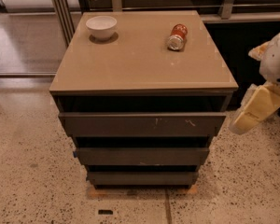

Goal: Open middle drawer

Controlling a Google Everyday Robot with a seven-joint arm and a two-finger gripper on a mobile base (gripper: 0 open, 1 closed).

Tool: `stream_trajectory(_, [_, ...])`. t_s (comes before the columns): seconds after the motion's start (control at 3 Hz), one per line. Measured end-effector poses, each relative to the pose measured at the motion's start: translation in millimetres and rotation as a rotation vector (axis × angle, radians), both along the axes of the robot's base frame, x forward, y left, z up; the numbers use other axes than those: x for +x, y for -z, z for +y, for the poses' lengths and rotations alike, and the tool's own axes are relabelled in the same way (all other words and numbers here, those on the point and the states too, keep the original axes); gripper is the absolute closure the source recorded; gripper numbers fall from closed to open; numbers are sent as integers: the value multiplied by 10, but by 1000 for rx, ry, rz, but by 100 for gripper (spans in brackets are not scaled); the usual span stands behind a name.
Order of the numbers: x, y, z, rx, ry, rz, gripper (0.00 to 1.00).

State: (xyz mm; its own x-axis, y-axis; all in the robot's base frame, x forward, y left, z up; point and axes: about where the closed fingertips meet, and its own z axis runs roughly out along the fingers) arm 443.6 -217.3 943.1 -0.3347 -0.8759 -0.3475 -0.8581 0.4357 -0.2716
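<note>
White bowl (101, 27) sat back left on the cabinet top (140, 69), and a red can (177, 36) lay on its side further right. Below, the middle drawer (141, 156) sat pushed in under the scratched drawer (142, 124). The gripper (257, 108) hung off to the cabinet's right, touching nothing; it was open.

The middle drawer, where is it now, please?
Camera view, centre: the middle drawer lies between the scratched drawer above and the bottom drawer below; the gripper is at the right edge.
</note>
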Motion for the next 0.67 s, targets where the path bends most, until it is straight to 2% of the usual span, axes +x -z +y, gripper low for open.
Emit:
stream_trajectory(0.33, [-95, 698, 91, 183, 157, 65, 0])
stream_trajectory(0.67, [151, 1121, 203, 314, 256, 52, 0])
